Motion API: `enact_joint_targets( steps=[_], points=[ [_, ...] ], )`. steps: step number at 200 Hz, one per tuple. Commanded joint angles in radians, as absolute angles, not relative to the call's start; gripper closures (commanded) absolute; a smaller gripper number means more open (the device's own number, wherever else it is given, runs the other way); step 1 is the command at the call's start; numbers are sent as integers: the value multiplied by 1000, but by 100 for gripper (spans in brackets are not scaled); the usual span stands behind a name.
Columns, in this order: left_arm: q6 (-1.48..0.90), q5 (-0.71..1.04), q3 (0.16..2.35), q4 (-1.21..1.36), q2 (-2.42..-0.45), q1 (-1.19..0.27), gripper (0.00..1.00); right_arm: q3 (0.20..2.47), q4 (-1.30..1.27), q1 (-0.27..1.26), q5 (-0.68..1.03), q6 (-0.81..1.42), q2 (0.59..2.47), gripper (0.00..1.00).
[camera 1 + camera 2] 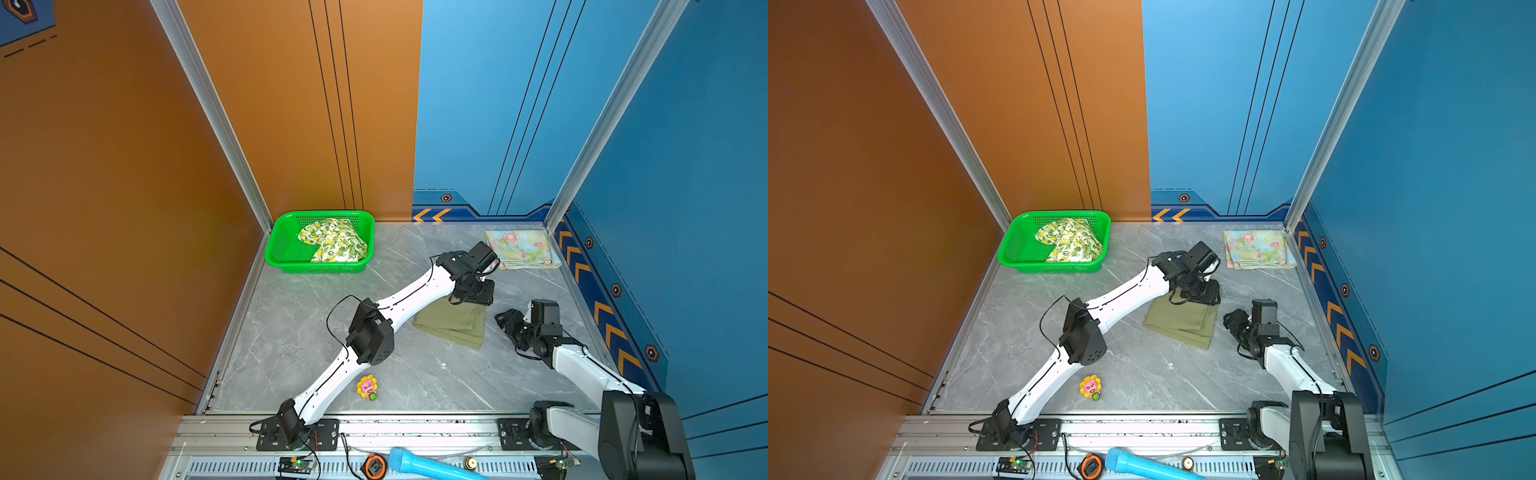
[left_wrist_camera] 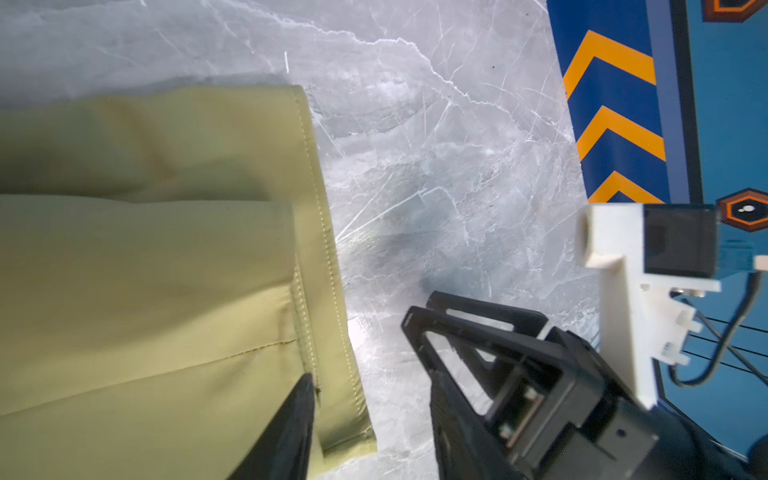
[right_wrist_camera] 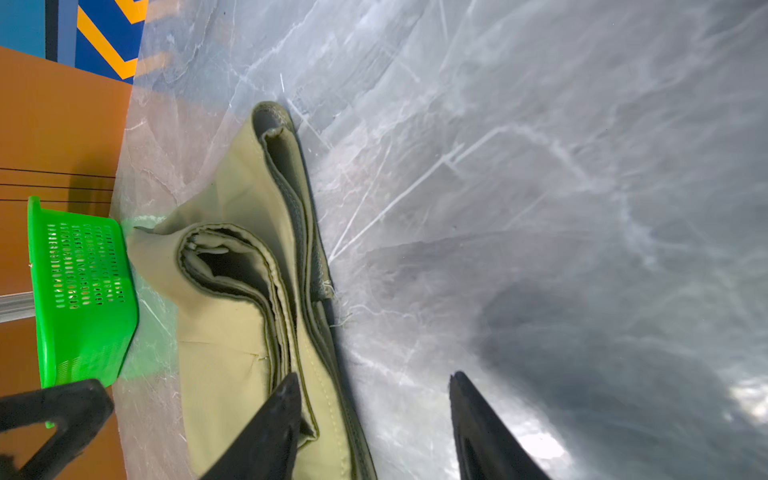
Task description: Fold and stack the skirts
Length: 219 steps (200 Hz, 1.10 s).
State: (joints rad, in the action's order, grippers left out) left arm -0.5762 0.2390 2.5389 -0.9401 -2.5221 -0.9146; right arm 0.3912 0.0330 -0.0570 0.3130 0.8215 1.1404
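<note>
The olive green skirt [image 1: 451, 326] lies folded at the table's centre right. My left gripper [image 1: 473, 294] hangs over its far edge. In the left wrist view that gripper [image 2: 370, 399] is open, one finger over the skirt's [image 2: 166, 270] hem, the other over bare table. My right gripper [image 1: 503, 318] sits at the skirt's right side, also open [image 3: 374, 390], with the layered edge of the skirt [image 3: 249, 291] by one finger. The floral skirt [image 1: 521, 249] lies folded at the back right. The lemon skirt [image 1: 332, 241] is crumpled in the green basket [image 1: 278, 249].
A small flower toy [image 1: 367, 387] lies near the front edge. A blue cylinder [image 1: 428, 465] and an orange tape measure [image 1: 375, 467] rest on the front rail. Walls close the left, back and right sides. The left arm [image 1: 370, 332] stretches diagonally across the table.
</note>
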Motion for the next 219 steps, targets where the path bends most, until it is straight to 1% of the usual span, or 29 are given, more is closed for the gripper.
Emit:
enact_joint_targets(
  steps=[1,41,60,101,144,219],
  points=[
    [-508,206,2450,-946,-2435,-895,53,385,111,-77,374,779,1131,42],
    [-448,99,2337,-948,-2405,-904,54,385,50,-78,447,792,1171,45],
    [-430,43,2333,-947,-2420,-921,54,385,18,-78,471,794,1199,47],
    [-423,-20,2377,-950,-2479,-952,54,385,-36,-78,500,801,1249,50],
    [-426,-58,2409,-951,-2528,-979,53,383,-93,-78,520,813,1307,52],
    [-458,-85,2445,-949,-2607,-1012,49,382,-103,-75,517,806,1330,54]
  ],
)
